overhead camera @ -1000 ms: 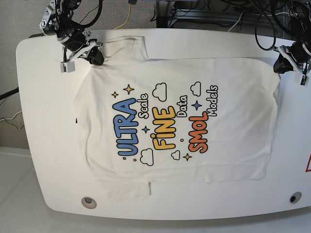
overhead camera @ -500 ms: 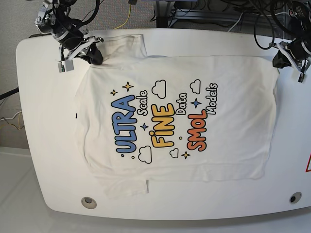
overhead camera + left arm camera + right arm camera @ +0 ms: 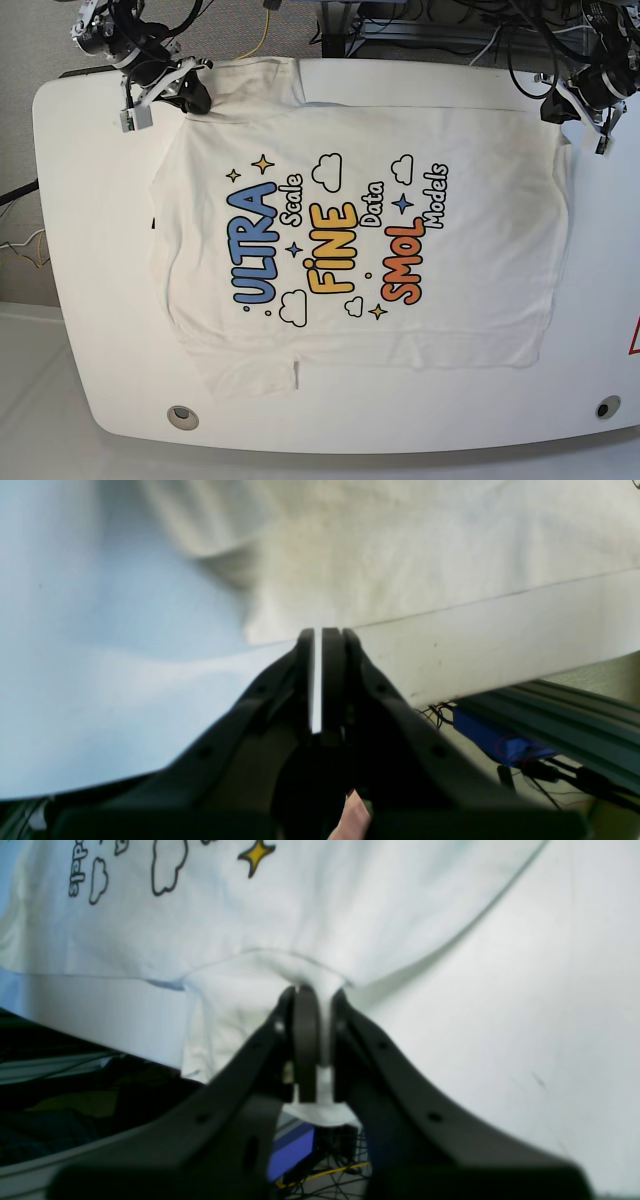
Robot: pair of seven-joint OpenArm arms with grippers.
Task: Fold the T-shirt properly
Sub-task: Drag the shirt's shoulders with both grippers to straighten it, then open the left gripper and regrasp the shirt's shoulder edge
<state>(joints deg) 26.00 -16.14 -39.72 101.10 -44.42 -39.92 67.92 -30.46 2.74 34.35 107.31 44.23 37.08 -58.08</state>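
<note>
The white T-shirt point(image 3: 350, 230) lies spread on the white table point(image 3: 90, 200), print side up, with "ULTRA Scale FINE Data SMOL Models" readable. My right gripper point(image 3: 195, 98) is at the far-left corner of the shirt. In the right wrist view this gripper point(image 3: 312, 990) is shut on a bunched fold of the T-shirt point(image 3: 350, 905) near the sleeve. My left gripper point(image 3: 553, 108) is at the far-right hem corner. In the left wrist view that gripper point(image 3: 320, 632) is shut, with a thin strip of the T-shirt point(image 3: 400, 555) pinched at its tips.
Both grippers are at the table's far edge point(image 3: 500, 635), with cables and frame rails beyond it. Two round grommets point(image 3: 183, 416) point(image 3: 607, 407) sit near the front edge. A red-edged sticker point(image 3: 633, 340) is at the right border.
Both grippers have moved toward the far edge of the table, dragging the whole T-shirt that way. The far sleeve now reaches the table's edge.
</note>
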